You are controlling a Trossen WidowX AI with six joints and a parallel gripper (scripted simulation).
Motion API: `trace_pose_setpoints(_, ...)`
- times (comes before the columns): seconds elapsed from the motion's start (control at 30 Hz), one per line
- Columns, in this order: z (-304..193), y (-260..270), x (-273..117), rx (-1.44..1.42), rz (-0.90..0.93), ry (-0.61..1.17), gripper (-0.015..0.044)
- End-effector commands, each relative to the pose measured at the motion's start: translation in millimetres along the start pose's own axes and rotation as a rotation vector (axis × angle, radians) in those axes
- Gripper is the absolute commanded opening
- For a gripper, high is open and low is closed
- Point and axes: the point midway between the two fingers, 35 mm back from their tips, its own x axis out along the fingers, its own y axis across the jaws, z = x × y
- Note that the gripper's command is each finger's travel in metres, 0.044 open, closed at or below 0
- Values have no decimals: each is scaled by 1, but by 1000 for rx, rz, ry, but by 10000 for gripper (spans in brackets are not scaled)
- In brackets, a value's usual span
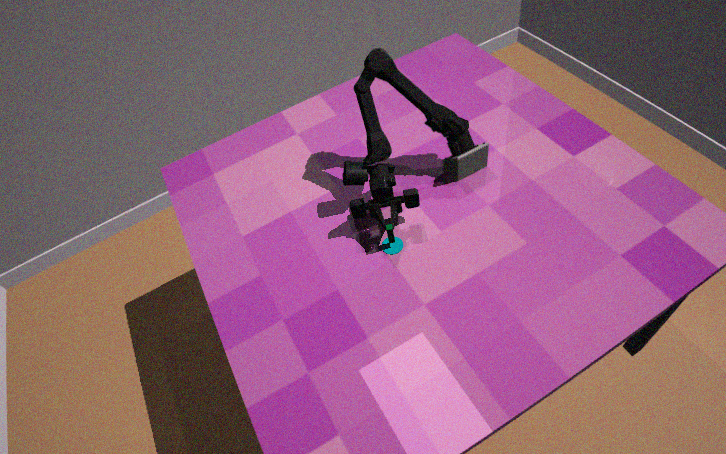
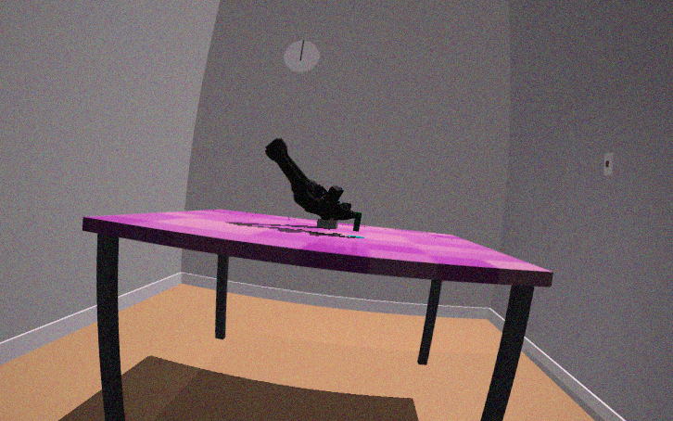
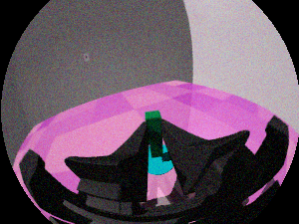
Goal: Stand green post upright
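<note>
The green post is upright, or nearly so, with its bright green top above the fingertips and its dark side hanging below them. My gripper is shut on the post near its upper end. The cyan circle lies flat on the table beneath the post. In the exterior view a small gap shows between the post's lower end and the circle. The fingers and the post hide part of the circle in the wrist view.
The table has a pink and purple patchwork top. The arm's base with a grey plate stands behind the gripper. The arm's shadow falls to the left in the top view. No other loose object shows on the table.
</note>
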Motion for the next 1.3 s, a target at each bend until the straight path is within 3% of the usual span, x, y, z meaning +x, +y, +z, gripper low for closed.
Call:
trace_pose_setpoints(0.0, -8, 0, 2, -7, 0, -4, 23)
trace_pose_setpoints(0.47, -18, -1, 4, -2, -1, 2, 23)
trace_pose_setpoints(0.93, -18, -1, 4, -2, -1, 2, 390)
trace_pose_setpoints(1.27, 39, -3, -1, -9, 1, -4, 400)
